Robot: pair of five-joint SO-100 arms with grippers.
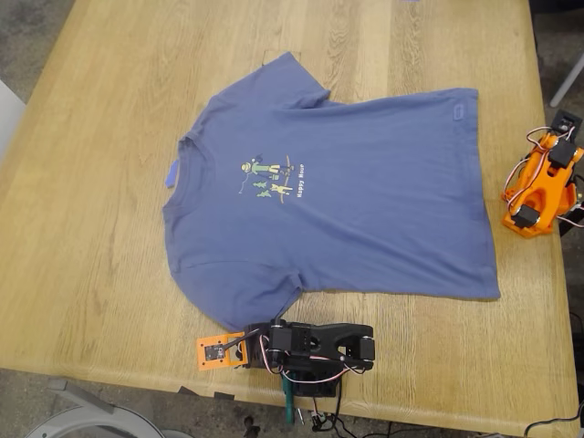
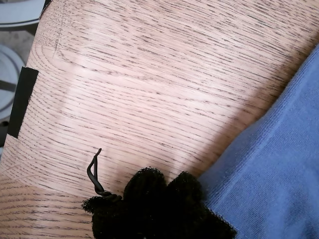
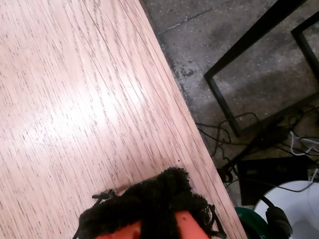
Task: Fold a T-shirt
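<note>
T-shirt (image 1: 347, 214): slate-blue, short-sleeved, spread flat and unfolded across the middle of the wooden table (image 1: 109, 109). Collar toward the exterior view's left, hem toward its right. Small yellow-green figure print (image 1: 269, 178) on the chest; a blue tag (image 1: 172, 173) at the collar.

My first claw (image 2: 154, 199): black-padded tips, pressed together and holding nothing, low over bare wood. The shirt's edge (image 2: 269, 169) lies just beside it; whether they touch, I cannot tell. In the exterior view this arm (image 1: 310, 347) sits folded at the near table edge, just beside the lower sleeve.

My second claw (image 3: 149, 204): black padding over an orange body, near the table's edge with floor beyond. No shirt near it. Whether it is open or closed cannot be told. An orange arm (image 1: 543, 182) stands at the exterior view's right, apart from the hem.
</note>
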